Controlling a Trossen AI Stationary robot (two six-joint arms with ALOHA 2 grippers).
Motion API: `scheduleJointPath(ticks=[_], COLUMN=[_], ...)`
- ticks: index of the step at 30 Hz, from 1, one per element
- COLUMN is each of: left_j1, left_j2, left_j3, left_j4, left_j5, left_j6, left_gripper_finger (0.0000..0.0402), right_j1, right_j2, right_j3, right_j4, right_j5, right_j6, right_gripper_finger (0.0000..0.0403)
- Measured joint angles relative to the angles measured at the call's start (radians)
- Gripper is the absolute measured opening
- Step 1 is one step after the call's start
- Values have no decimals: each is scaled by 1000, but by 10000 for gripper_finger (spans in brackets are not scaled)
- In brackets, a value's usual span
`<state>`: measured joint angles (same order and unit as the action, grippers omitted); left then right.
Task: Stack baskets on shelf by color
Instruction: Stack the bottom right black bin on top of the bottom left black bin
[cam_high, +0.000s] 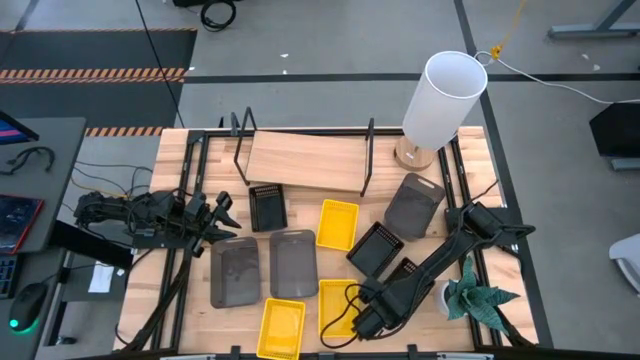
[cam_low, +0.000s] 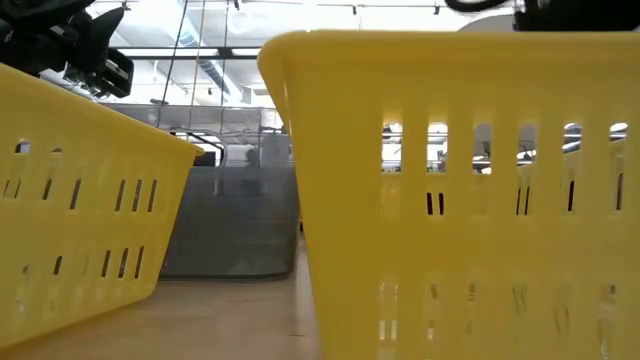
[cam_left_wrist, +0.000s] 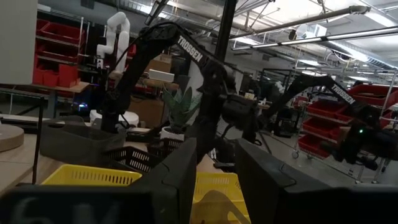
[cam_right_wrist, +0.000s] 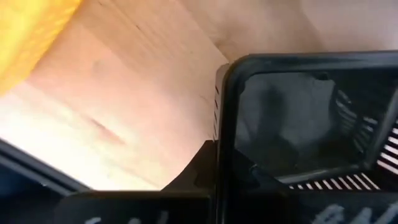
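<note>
We saw the right tool (cam_high: 368, 318) low at a black basket (cam_high: 337, 305), grip unclear; left tool (cam_high: 222, 214) open, beside 2 grey baskets (cam_high: 264, 268).

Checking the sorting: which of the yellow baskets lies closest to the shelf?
The yellow basket in the middle of the table, just in front of the shelf. The other two yellow ones sit along the table's front edge.
</note>
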<state>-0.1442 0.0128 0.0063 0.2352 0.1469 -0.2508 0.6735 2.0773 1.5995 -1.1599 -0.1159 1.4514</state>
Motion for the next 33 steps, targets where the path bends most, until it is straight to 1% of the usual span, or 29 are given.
scheduleJointPath(ticks=[7,9,13,18,26,33], left_j1=[0,0,0,0,0,0], left_j2=[0,0,0,0,0,0], left_j3=[0,0,0,0,0,0], left_j4=[0,0,0,0,0,0], left_j5=[0,0,0,0,0,0], left_j6=[0,0,0,0,0,0], left_gripper_finger=[117,117,117,117,117,117], right_j1=[-7,-10,-24,-60,-129,-173], right_j2=[0,-1,-2,-2,-2,-2], right_j3=[171,218,280,297,298,298], right_j4=[-185,-230,-275,-288,-261,-242], right_j5=[60,92,153,195,212,266], right_j6=[-29,-39,-62,-112,-225,-290], right_gripper_finger=[4,4,3,3,4,5])
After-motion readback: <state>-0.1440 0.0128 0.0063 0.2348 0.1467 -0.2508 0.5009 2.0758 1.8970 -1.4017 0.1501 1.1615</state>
